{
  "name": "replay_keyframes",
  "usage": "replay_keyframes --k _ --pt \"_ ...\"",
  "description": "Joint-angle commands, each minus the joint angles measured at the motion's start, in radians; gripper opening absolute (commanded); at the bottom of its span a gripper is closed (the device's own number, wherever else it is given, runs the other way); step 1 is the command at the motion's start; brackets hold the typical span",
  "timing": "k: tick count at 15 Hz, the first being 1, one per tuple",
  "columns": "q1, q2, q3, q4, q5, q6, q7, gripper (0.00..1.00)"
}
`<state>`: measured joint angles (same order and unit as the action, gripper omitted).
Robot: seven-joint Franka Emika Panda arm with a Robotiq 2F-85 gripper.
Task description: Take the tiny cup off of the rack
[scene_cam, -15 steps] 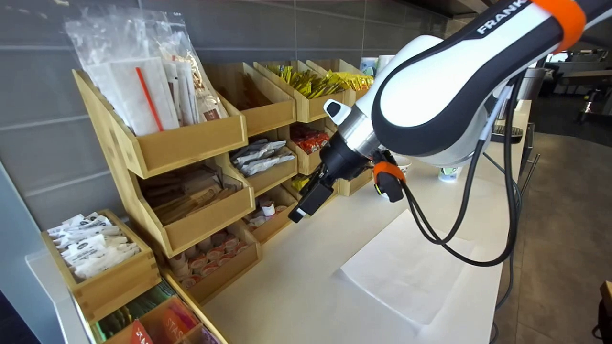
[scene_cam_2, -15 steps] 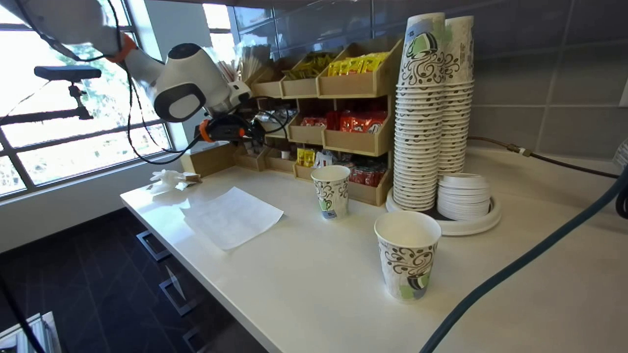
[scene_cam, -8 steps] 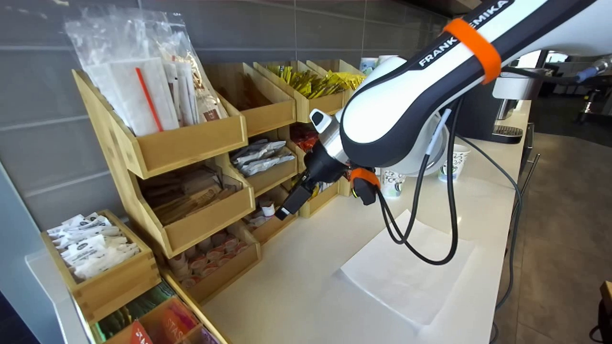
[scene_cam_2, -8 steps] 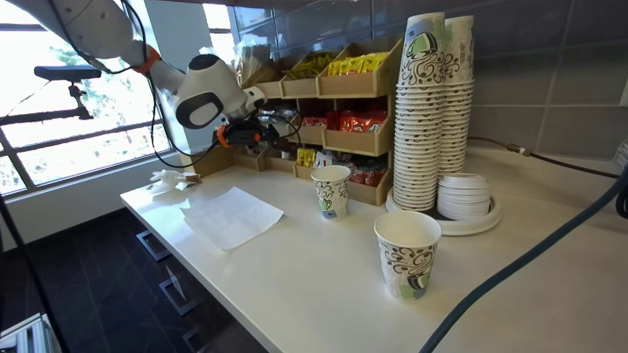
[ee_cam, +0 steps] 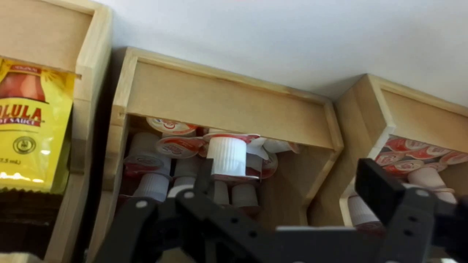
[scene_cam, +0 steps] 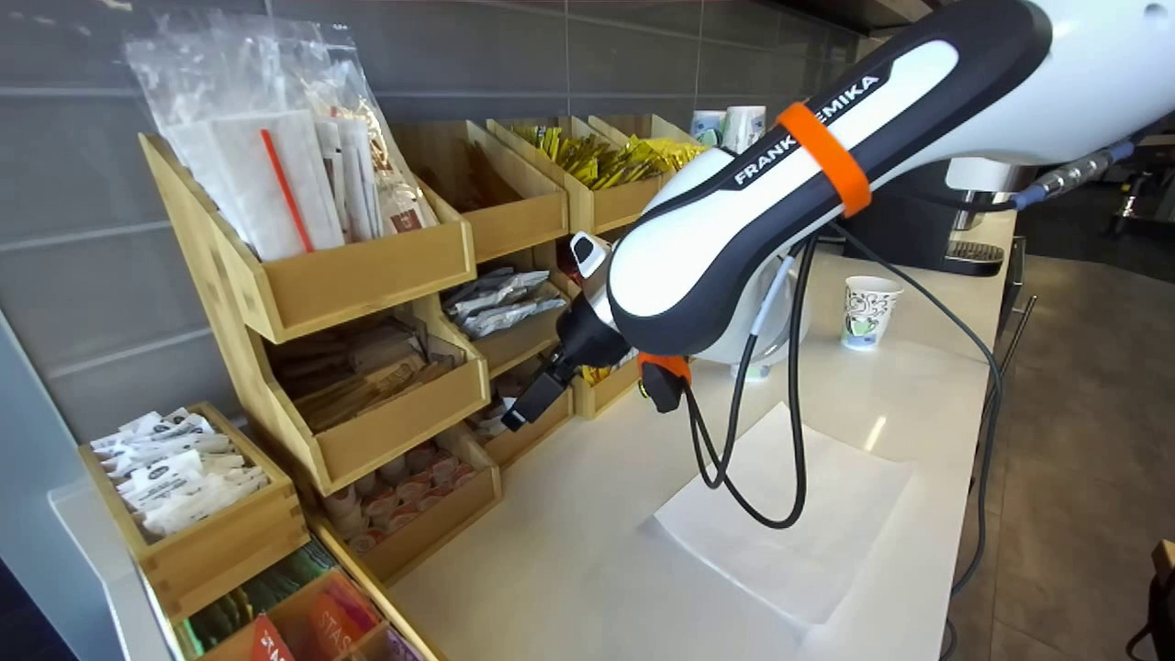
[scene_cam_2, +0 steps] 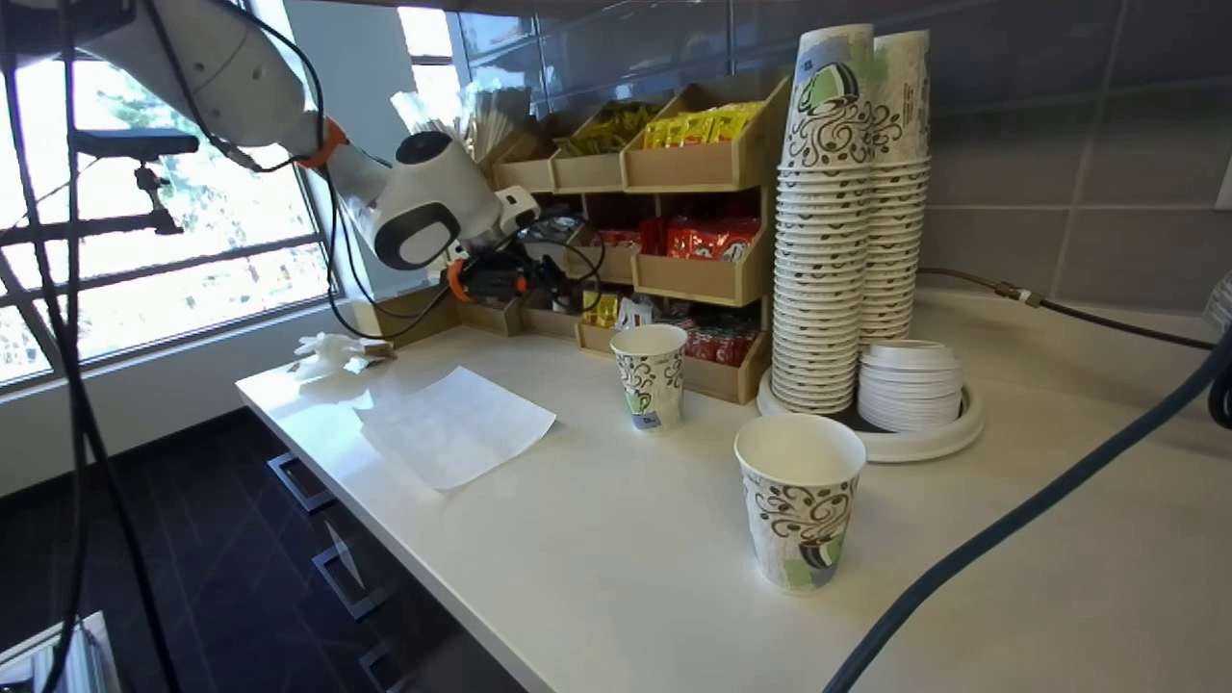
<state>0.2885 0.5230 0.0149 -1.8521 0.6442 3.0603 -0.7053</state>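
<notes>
The tiny cup (ee_cam: 227,156) is a white ribbed tub with a reddish lid edge. It stands above other similar tubs in a bottom bin of the light plywood rack (ee_cam: 230,98). The rack shows in both exterior views (scene_cam: 372,285) (scene_cam_2: 688,168). My gripper (ee_cam: 292,179) is open and empty. In the wrist view its left finger overlaps the tiny cup's lower left edge, with most of the cup lying just inside that finger; I cannot tell if they touch. In an exterior view the gripper (scene_cam: 525,411) is in front of that bin and hides most of the cup.
A neighbouring bin (scene_cam: 441,528) holds several more tubs. Yellow sauce packets (ee_cam: 31,128) fill the bin on the other side. Paper cups (scene_cam_2: 650,375) (scene_cam_2: 799,505) and a paper sheet (scene_cam_2: 462,428) are on the counter. A tall cup stack (scene_cam_2: 823,279) stands beside the rack.
The arm has moved along the rack, leftward and lower in an exterior view, and its gripper now covers most of the tiny cup there. The cups and sheet have not moved.
</notes>
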Motion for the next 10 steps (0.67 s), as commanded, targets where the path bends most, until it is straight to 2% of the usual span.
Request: replay_keyframes --k 1,2,10 --pt "-0.006 0.054 0.009 0.059 0.025 0.046 0.033 0.94" --pt "-0.007 0.061 0.008 0.066 0.024 0.055 0.042 0.9" --pt "-0.009 0.082 0.003 0.077 0.015 0.113 0.101 0.79"
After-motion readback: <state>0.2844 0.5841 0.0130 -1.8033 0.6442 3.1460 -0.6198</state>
